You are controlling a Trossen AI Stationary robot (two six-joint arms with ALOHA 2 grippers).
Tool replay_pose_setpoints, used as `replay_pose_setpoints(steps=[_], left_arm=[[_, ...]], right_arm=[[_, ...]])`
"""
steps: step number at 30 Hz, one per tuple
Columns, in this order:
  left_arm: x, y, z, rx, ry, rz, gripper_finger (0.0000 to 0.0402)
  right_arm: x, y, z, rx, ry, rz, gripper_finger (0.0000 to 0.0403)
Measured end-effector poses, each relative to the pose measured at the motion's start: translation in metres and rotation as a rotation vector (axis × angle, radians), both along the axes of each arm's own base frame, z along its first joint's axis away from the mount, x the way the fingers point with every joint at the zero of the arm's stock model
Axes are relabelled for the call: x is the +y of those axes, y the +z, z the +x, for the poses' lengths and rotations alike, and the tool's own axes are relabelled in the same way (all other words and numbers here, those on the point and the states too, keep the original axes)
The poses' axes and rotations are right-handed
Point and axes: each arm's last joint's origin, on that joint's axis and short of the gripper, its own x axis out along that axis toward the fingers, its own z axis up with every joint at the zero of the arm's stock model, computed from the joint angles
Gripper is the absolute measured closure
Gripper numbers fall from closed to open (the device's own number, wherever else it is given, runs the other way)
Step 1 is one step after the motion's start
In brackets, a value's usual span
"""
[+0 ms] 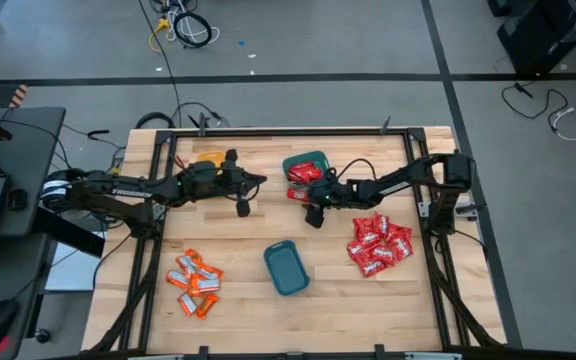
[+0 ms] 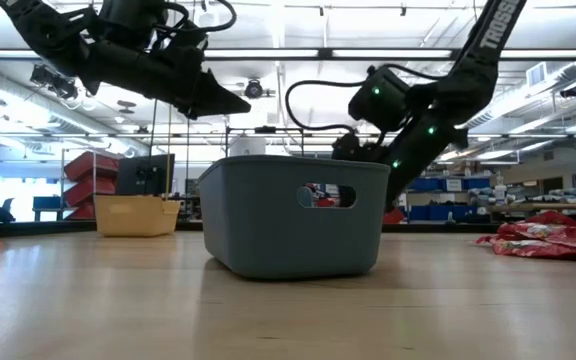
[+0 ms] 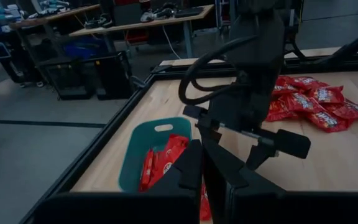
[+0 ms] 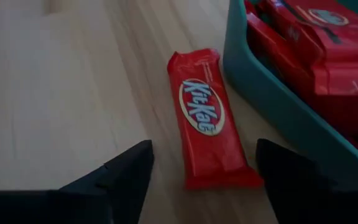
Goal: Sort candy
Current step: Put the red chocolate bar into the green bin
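The worktop (image 1: 248, 225) is carrying a teal bin (image 1: 306, 166) of red bars at its far edge, a second teal bin (image 1: 286, 268) near the middle, a heap of red packets (image 1: 378, 244) on the right and orange-and-white packets (image 1: 194, 282) on the left. The right gripper (image 4: 204, 171) is hovering with its fingers spread wide over a lone red bar (image 4: 205, 118) lying flat just beside the far bin. The bar's long axis is running straight ahead between the fingers, so they are straddling its width. The left gripper (image 1: 244, 208) is waiting farther off; it is closed.
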Motion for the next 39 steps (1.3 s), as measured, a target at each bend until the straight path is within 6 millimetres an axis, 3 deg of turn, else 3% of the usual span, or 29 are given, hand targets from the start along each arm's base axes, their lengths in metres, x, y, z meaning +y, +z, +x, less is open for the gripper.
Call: replay_pose_setpoints(steps=[4,11,14,20,26,33,39], left_arm=[[0.0,0.0,0.0,0.001,0.001,-0.001,0.0387],[0.0,0.0,0.0,0.001,0.001,-0.002,0.0387],[0.0,0.0,0.0,0.002,0.001,-0.002,0.0387],[0.0,0.0,0.0,0.002,0.001,-0.002,0.0387],[0.0,0.0,0.0,0.001,0.001,-0.001,0.0387],[0.0,0.0,0.0,-0.004,0.001,0.002,0.0387],[0.0,0.001,0.0,-0.003,0.0,0.002,0.0387]], right_arm=[[0.0,0.001,0.0,-0.004,0.005,0.003,0.0194],[0.002,0.005,0.002,-0.028,0.041,0.012,0.0344],[0.006,0.011,0.001,-0.027,0.058,0.013,0.0381],[0.017,0.045,-0.009,-0.071,0.133,0.051,0.0393],[0.015,0.087,-0.021,-0.136,0.137,-0.049,0.0393],[-0.025,0.109,-0.025,-0.097,0.076,-0.196,0.0394],[-0.062,0.093,-0.021,0.034,0.058,-0.176,0.0394]])
